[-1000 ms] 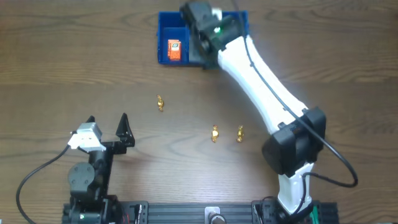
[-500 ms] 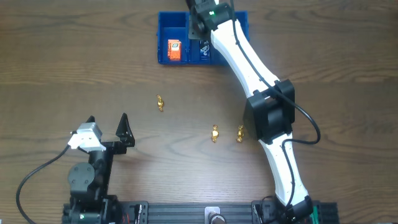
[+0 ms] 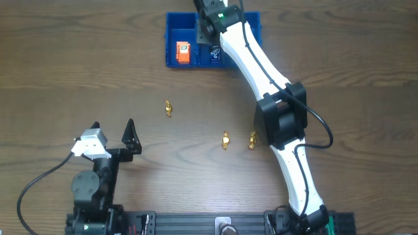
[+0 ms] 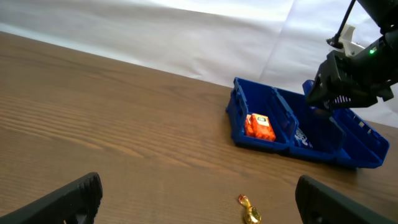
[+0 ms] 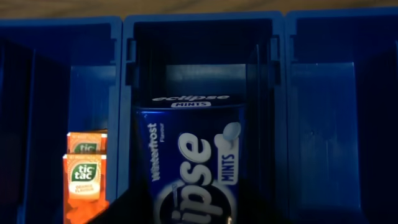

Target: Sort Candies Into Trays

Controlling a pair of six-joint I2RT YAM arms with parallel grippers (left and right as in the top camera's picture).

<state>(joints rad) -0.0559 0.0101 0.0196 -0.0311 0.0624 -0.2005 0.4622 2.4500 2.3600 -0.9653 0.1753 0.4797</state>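
Blue tray: stands at the far edge of the wooden table, divided into three side-by-side compartments.
Left compartment: holds an orange candy box, which lies flat, label up, near the middle of the compartment's width.
Middle compartment: holds a blue mint tin with white print, which fills less than half of the compartment's width.
Right compartment: blue floor and walls show in the right wrist view; in the top view the right arm crosses over it.
Right gripper: sits at the tray over the middle compartment, right at the mint tin. It cannot be told whether it grips the tin or has let go.
Left gripper: is near its own base, well apart from the tray, with its two fingers spread wide and nothing between them.
Gold-wrapped candies: three lie loose on the table, outside the tray. One lies between the left gripper and the tray; two lie close together beside the right arm.
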